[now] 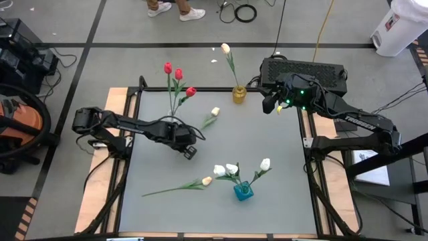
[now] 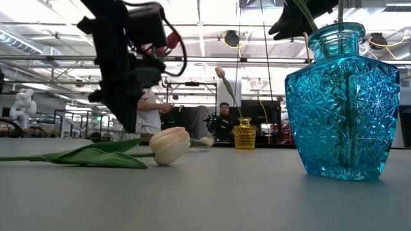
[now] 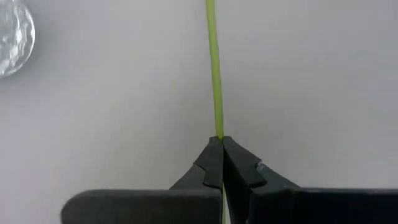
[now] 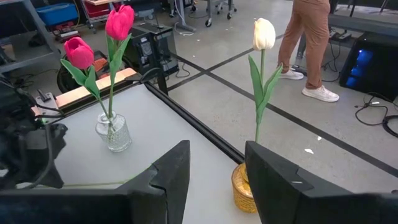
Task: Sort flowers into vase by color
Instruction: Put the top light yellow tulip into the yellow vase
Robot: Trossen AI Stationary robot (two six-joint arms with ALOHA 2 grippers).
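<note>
My left gripper (image 1: 190, 152) hangs left of the table's middle, shut on the green stem (image 3: 214, 74) of a cream tulip whose head (image 1: 215, 112) lies farther back and to the right. Another cream tulip (image 1: 207, 181) lies flat on the table near the blue vase (image 1: 243, 191), which holds three white tulips. At the back, a clear vase (image 1: 175, 121) holds three red tulips (image 1: 178, 73), and a yellow vase (image 1: 239, 94) holds one white tulip (image 1: 225, 48). My right gripper (image 1: 271, 104) stands open and raised at the far right corner, holding nothing. My left gripper pinches the thin stem (image 3: 216, 127) between its two fingertips (image 3: 210, 158), some way down from the head. The fingers come from above, pointing steeply down. The stem runs straight on from them toward the far right. The head end rests on the table.
The lying tulip's stem and leaves (image 2: 96, 154) stretch toward the near left. A dark box (image 1: 304, 69) stands behind the right arm. Beyond the far edge a person's legs (image 4: 311, 43) show on the floor. A stretch of bare grey mat (image 1: 274, 140) lies right of the middle.
</note>
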